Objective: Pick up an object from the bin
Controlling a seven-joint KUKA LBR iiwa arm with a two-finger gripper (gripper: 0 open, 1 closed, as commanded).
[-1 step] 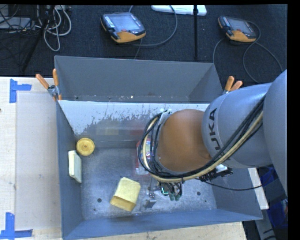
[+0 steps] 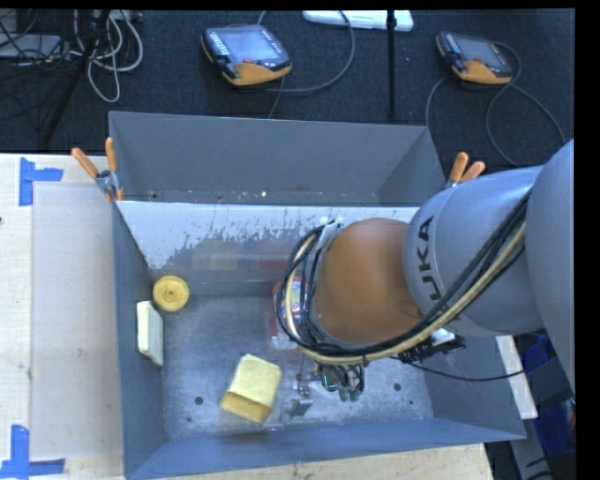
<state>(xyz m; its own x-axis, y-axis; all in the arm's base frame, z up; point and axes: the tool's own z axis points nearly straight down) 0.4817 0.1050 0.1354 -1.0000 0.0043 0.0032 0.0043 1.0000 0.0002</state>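
Gripper low in grey bin, beside yellow sponge.
Yellow disc and pale block at left; can't tell gripper's state.

Two handheld pendants are pictured lying on a dark carpet at the top of the view. The left pendant is grey with an orange edge and a dark screen. The right pendant, of the same kind, is set well apart from it. A tangle of cables is heaped at the upper left. A white bar is crossed by a thin black pole.
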